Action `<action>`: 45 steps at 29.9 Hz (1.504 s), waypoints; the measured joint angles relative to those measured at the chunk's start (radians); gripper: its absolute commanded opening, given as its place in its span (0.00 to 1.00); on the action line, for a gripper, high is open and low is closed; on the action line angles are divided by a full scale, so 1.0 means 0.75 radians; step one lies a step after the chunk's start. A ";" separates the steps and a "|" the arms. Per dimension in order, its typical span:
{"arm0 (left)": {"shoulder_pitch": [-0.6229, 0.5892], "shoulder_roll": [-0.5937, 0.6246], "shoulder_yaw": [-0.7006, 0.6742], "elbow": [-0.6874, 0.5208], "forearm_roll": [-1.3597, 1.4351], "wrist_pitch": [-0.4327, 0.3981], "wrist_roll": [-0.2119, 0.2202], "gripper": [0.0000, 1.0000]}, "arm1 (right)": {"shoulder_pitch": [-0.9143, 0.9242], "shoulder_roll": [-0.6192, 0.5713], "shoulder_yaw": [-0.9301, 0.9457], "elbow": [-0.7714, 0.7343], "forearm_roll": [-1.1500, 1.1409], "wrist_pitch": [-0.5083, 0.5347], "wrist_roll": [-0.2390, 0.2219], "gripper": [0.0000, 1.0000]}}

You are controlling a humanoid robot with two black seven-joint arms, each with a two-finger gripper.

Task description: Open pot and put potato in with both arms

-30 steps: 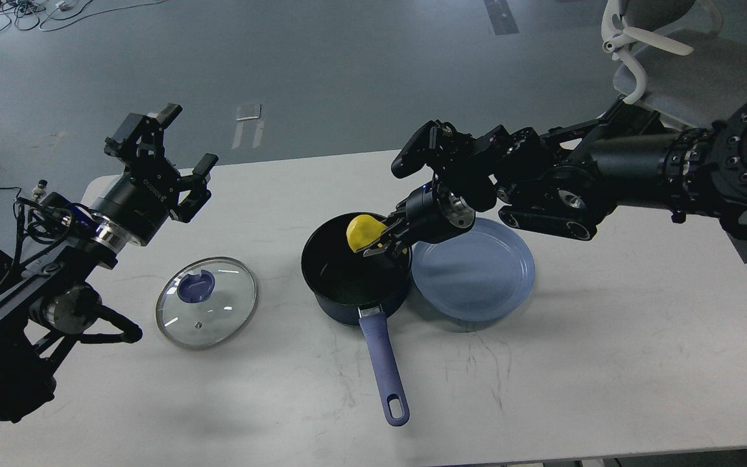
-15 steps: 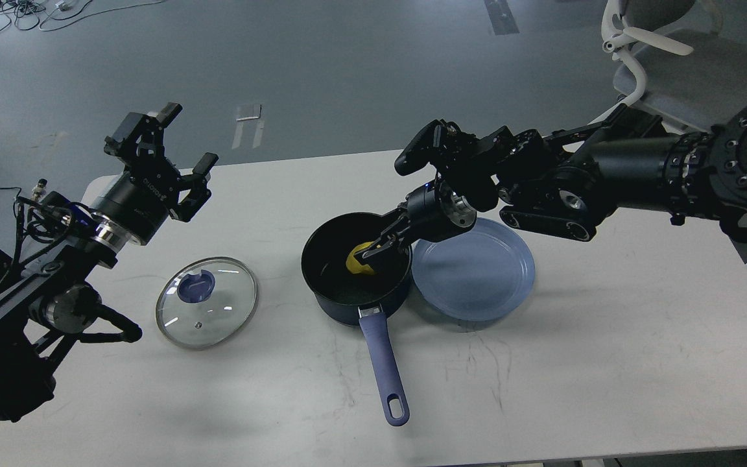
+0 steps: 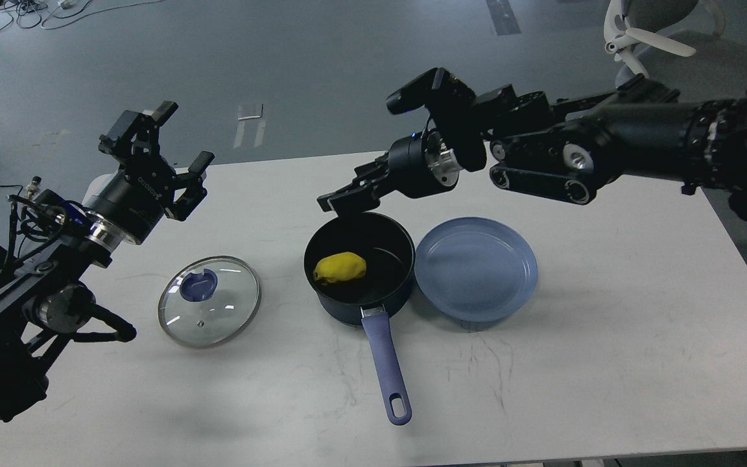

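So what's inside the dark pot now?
The yellow potato lies on the black bottom of the pot, with no lid over it. The near inner wall is hidden behind the rim, and the spot under the potato is covered.

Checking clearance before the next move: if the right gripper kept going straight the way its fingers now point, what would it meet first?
The right gripper points left and slightly down, above the far rim of the pot. Probably bare table behind the glass lid; depth is unclear from one view.
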State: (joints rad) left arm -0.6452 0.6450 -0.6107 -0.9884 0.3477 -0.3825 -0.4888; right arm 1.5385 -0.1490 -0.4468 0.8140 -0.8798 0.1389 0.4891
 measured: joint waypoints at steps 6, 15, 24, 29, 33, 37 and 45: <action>0.003 -0.013 -0.010 0.000 0.000 0.000 0.000 0.98 | -0.235 -0.266 0.295 0.002 0.245 0.003 -0.001 0.98; 0.007 -0.034 -0.013 0.001 0.000 0.001 0.000 0.98 | -0.740 -0.376 0.872 -0.020 0.654 0.003 -0.001 0.98; 0.024 -0.084 -0.042 0.009 -0.005 0.001 0.000 0.98 | -0.974 -0.323 1.046 -0.040 1.113 0.031 -0.001 0.99; 0.034 -0.106 -0.048 0.017 -0.017 0.001 0.000 0.98 | -1.039 -0.305 1.059 -0.071 1.225 0.154 -0.001 0.99; 0.046 -0.116 -0.052 0.018 -0.019 0.001 0.000 0.98 | -1.072 -0.311 1.063 -0.103 1.232 0.285 -0.001 1.00; 0.051 -0.124 -0.053 0.018 -0.020 0.001 0.000 0.98 | -1.091 -0.317 1.064 -0.122 1.232 0.416 -0.001 1.00; 0.052 -0.132 -0.055 0.017 -0.020 0.001 0.000 0.98 | -1.114 -0.308 1.040 -0.191 1.229 0.466 0.000 1.00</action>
State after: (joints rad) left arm -0.6065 0.5462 -0.6517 -0.9754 0.3327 -0.3819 -0.4888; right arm 0.7030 -0.3800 0.3333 0.6705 0.0417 0.4887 0.4887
